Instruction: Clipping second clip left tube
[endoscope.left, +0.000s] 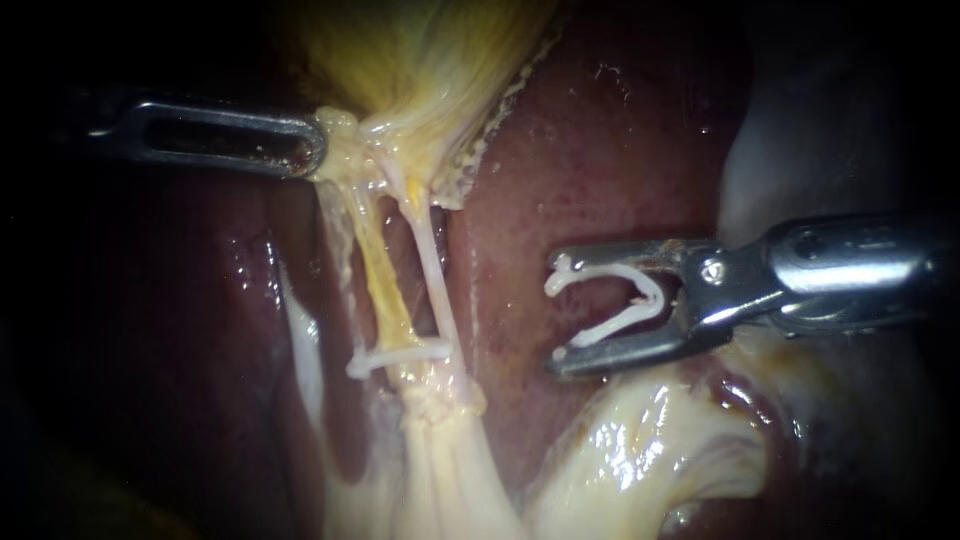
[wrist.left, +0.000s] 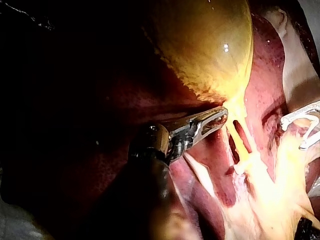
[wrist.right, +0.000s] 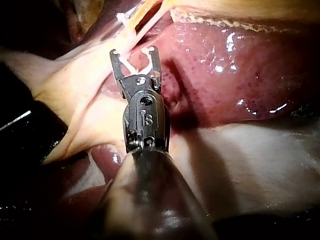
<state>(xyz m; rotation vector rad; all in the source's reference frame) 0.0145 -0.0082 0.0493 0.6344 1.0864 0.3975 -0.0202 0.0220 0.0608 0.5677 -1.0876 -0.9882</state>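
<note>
Support: liver (endoscope.left: 600, 150), dark red, wet. Directly on it: gallbladder (endoscope.left: 420, 60) at 12 o'clock; two tubes (endoscope.left: 385, 280) running from it toward 6; glistening pale fatty tissue (endoscope.left: 620, 450) at 5 o'clock.

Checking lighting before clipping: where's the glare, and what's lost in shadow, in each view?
Endoscope view: glare on the wet pale tissue under the right instrument, shaft of the left instrument lost in dark. Left wrist view: a glint on the gallbladder, liver beside the instrument in shadow. Right wrist view: glints on the liver, clip well lit.
</note>
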